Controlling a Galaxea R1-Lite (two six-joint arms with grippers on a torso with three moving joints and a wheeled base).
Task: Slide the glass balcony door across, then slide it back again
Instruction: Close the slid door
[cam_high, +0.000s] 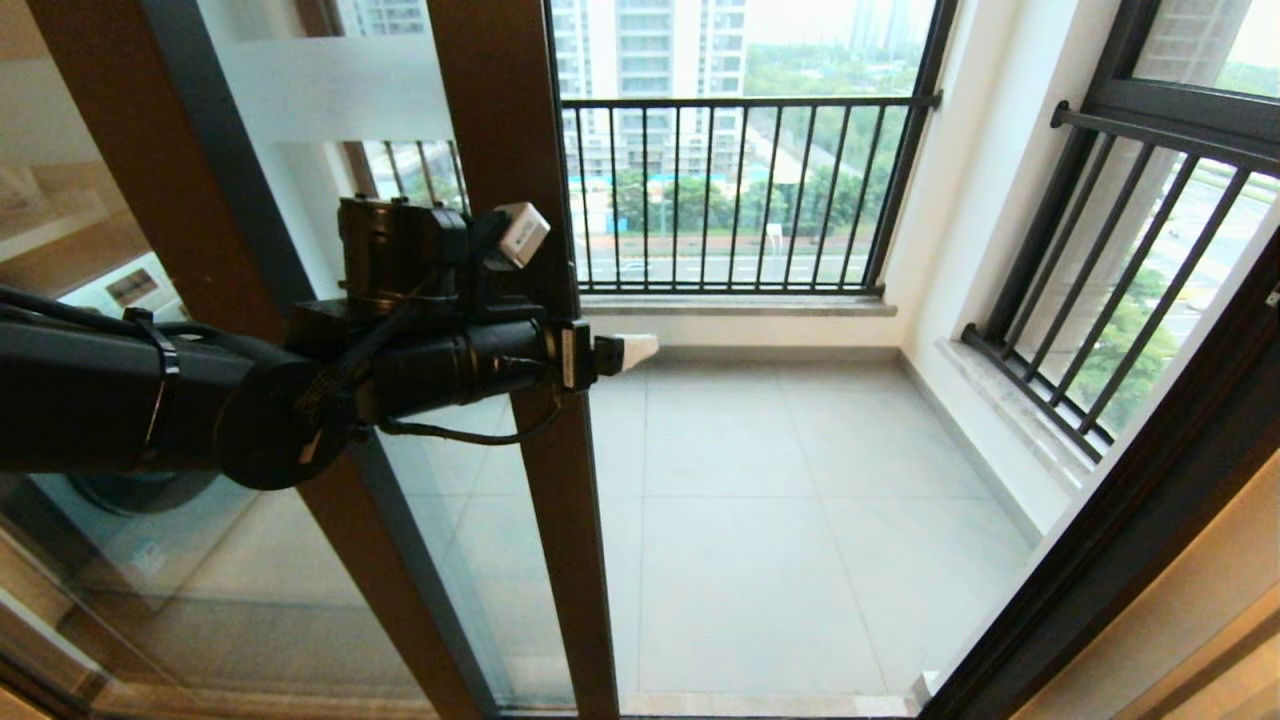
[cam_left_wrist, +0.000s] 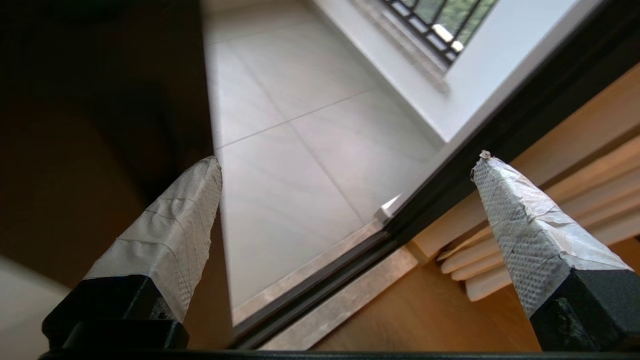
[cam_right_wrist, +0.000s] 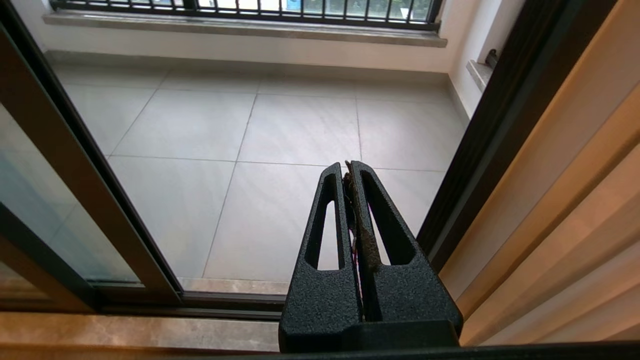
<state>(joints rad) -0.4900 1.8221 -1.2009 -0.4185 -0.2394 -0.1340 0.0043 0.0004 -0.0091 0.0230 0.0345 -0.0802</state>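
Only wrist cams: left claw (cam_left_wrist: 345, 160) wide open by glass balcony door (cam_high: 500, 150), right claw (cam_right_wrist: 348, 167) closed, empty.

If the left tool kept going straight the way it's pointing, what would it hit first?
Probably nothing near: the left tool reaches past the glass balcony door stile into the open doorway. Beyond lies open space, then likely the dark door jamb opposite, though depth is unclear.

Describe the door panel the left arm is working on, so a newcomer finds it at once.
Start at the open doorway onto the tiled balcony floor. The glass balcony door is the brown-framed glass panel bounding that opening on the robot's left, where the left gripper reaches past its stile. Unlike the black barred railing windows beyond, it carries a frosted white band near its top.
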